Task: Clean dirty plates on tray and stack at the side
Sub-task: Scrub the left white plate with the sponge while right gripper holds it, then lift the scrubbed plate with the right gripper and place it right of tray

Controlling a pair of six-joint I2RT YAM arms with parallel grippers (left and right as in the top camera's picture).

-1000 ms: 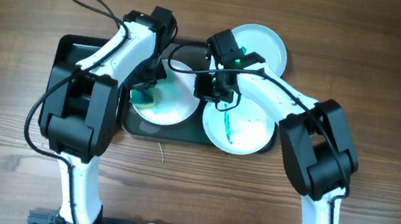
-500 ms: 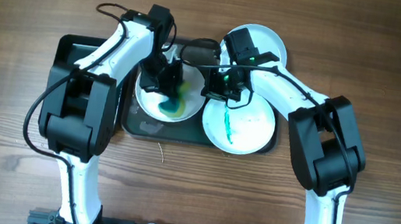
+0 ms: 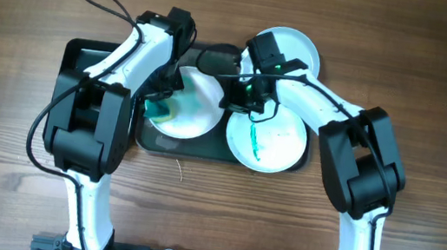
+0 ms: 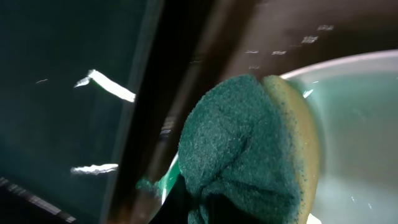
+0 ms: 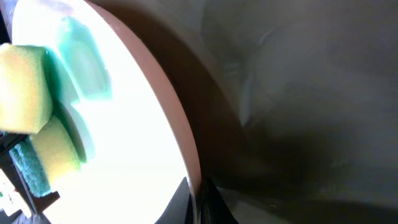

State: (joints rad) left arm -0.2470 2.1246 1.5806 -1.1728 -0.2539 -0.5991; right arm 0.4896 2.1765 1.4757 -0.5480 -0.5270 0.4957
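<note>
Pinching the sponge [image 4: 249,155], your left tool [image 3: 159,105] presses it onto the teal-smeared part of a white plate [image 3: 195,108] lying on the tray [image 3: 149,141]. Your right tool [image 3: 240,99] is clamped on that plate's rim, across from the sponge. A second plate [image 3: 278,141], teal-streaked, lies just beside the right tool, and a third, white plate [image 3: 295,49] sits behind it.

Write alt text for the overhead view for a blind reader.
Two robot arms meet over a dark tray on a wooden table. The left gripper presses a sponge on a teal-smeared white plate while the right gripper grips its rim; two more plates sit alongside.
</note>
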